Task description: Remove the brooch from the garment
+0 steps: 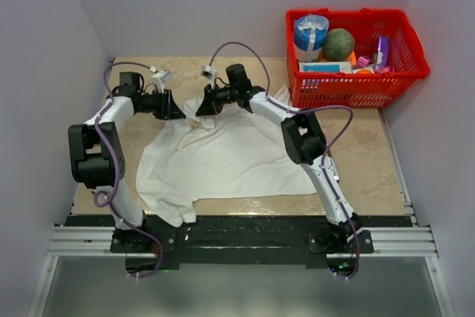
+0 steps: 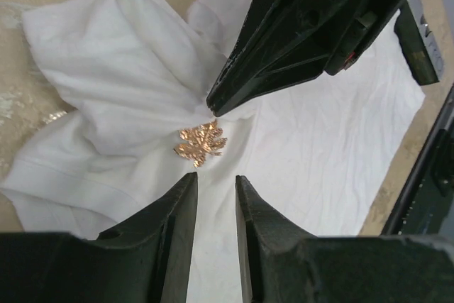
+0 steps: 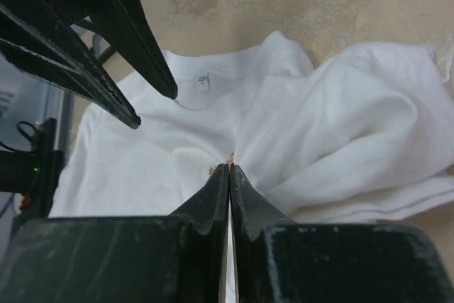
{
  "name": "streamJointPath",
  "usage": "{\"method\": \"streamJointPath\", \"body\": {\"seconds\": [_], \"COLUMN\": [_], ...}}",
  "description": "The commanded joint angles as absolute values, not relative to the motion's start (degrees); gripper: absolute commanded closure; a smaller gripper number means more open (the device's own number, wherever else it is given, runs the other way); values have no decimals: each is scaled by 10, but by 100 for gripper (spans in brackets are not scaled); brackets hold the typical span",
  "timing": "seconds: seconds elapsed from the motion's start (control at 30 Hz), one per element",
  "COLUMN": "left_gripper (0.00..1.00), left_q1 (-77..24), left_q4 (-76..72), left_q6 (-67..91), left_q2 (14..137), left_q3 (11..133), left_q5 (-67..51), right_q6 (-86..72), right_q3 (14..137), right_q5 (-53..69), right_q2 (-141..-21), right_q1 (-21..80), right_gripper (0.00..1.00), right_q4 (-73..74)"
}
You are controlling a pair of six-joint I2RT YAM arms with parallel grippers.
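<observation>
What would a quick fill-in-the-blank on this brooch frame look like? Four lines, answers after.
1. The tiny orange-gold star-shaped brooch sits on a wrinkled ____ cloth shirt.
2. The right gripper is ____, its tip right at the brooch.
3. The left gripper is ____, with the brooch just beyond its gap.
4. The mesh plastic basket at far right is ____.
Missing words: white; shut; open; red.

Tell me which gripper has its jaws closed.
The right gripper: its jaws are pressed together, their tips at the brooch's edge. On the left gripper the jaws stand apart, empty.
</observation>
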State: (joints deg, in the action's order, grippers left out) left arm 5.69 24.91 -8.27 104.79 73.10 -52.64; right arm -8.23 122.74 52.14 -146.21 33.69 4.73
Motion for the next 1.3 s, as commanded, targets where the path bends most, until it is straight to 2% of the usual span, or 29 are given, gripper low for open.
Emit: {"method": "streamJointPath", "body": {"seconds": [0.0,0.17,0.37,0.47,0.57,0.77,0.97,1.13,1.27], "left_gripper": [65,65,63,60,60,60,59,52,51], "left_q1": [36,24,11,-10,-20,-19,-18,-5,0], "left_q4": [194,204,209,139,140,112,119,112,94], "left_q6": [-143,-192,-206,-151,-85,-9,21,59,84], "left_q2": [1055,1061,1052,1042,1054,1029,1063,1097,1125], "left_q3": [751,758,716,672,676,639,655,666,676], "left_q5": [-504,-460,-474,-429,-408,-384,-375,-388,-407], "right_q6": [-276,-260,-238,-239,-227,-172,-138,-131,-122], "right_q3": [1207,1223,1223,1218,1230,1216,1178,1176,1165], "right_q5": [584,577,563,557,555,538,541,542,544], "right_q2": [-1476,-1475,-1465,-1467,-1466,-1424,-1399,-1397,-1392], "right_q1": [316,300,295,294,294,287,287,294,302], "right_gripper": [96,94,91,89,79,77,76,75,74], "right_q4": [-81,-62,-31,-33,-19,25,47,57,68]}}
